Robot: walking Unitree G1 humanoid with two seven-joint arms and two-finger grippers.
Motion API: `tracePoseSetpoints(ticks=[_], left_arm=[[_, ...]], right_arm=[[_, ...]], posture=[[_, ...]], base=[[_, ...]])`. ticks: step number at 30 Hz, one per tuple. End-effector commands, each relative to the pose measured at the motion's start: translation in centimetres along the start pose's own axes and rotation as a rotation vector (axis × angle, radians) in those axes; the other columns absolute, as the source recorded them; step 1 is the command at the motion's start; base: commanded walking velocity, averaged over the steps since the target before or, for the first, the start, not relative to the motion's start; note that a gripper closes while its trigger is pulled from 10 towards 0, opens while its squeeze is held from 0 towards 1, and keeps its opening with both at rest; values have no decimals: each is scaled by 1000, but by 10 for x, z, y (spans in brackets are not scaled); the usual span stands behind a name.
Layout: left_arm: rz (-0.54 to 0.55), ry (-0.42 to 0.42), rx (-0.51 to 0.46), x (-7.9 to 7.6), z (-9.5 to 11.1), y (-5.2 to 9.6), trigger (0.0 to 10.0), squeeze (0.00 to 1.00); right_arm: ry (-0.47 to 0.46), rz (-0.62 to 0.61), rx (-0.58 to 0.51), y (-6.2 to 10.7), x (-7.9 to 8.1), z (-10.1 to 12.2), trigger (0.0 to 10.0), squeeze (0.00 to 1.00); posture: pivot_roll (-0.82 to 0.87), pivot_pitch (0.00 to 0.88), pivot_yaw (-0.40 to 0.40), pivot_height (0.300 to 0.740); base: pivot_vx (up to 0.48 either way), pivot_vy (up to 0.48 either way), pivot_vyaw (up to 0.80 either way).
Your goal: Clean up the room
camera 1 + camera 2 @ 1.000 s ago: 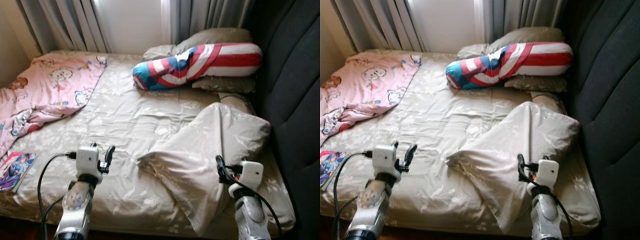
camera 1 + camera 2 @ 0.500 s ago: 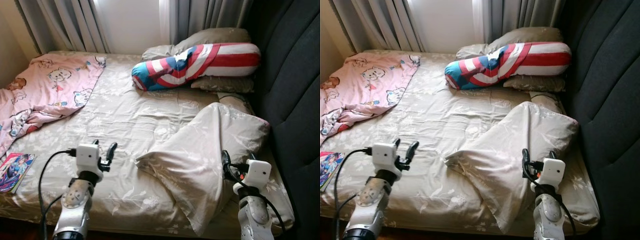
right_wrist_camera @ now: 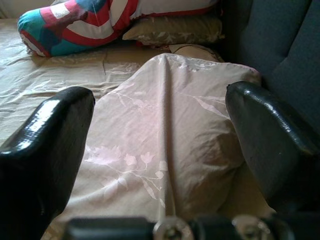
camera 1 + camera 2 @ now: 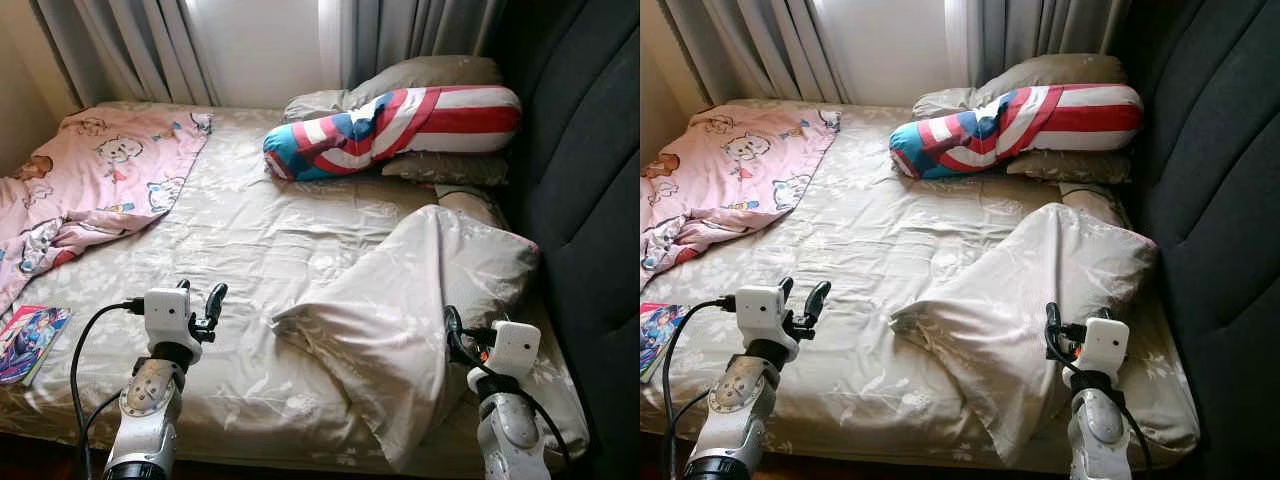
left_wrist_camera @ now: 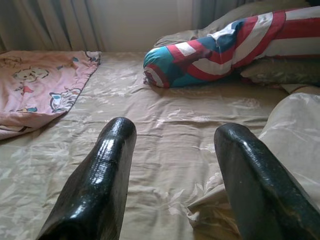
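A wide bed with a beige flowered sheet lies before me. On its right side a crumpled beige pillow lies slumped towards the front edge. A pink cartoon blanket is bunched at the far left. My left gripper hovers open over the sheet near the front, left of the pillow's corner. In the left wrist view its fingers frame bare sheet. My right gripper is open at the pillow's front right edge, and the right wrist view looks along the pillow between the fingers.
A red, white and blue striped bolster rests on beige pillows at the far right. A colourful magazine lies at the bed's front left edge. A dark padded headboard runs along the right. Grey curtains hang behind.
My left gripper has drifted slightly left and up. The right gripper has moved a little up and to the right and is still moving slowly.
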State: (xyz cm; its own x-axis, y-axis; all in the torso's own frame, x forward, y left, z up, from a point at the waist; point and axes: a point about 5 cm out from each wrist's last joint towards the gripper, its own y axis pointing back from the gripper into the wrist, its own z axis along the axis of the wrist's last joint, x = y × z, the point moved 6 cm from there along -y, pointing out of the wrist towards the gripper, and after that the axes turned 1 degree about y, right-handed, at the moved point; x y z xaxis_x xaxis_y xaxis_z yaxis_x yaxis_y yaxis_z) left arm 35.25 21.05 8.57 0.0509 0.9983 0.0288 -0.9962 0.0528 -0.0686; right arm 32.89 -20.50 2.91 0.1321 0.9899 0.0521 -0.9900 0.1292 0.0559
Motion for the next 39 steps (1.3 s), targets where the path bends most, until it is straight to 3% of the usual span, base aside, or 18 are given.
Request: tracePoseSetpoints(ticks=[1, 7, 11, 39], left_arm=[[5, 8, -4, 1, 3, -2, 10000, 0], [0, 11, 3, 0, 2, -3, 10000, 0], [-5, 14, -1, -3, 3, -3, 10000, 0], [-13, 27, 13, -8, -1, -4, 10000, 0]], right_arm=[[4, 1, -7, 1, 1, 2, 10000, 0], [28, 14, 41, 0, 4, -5, 10000, 0], [15, 10, 20, 0, 4, -2, 10000, 0], [-1, 48, 16, -13, 13, 6, 10000, 0]], posture=[[-54, 19, -21, 701], [-51, 17, -20, 697], [-50, 15, -19, 677], [-47, 3, -21, 662]], base=[[0, 0, 0], [0, 0, 0], [0, 0, 0], [0, 0, 0]])
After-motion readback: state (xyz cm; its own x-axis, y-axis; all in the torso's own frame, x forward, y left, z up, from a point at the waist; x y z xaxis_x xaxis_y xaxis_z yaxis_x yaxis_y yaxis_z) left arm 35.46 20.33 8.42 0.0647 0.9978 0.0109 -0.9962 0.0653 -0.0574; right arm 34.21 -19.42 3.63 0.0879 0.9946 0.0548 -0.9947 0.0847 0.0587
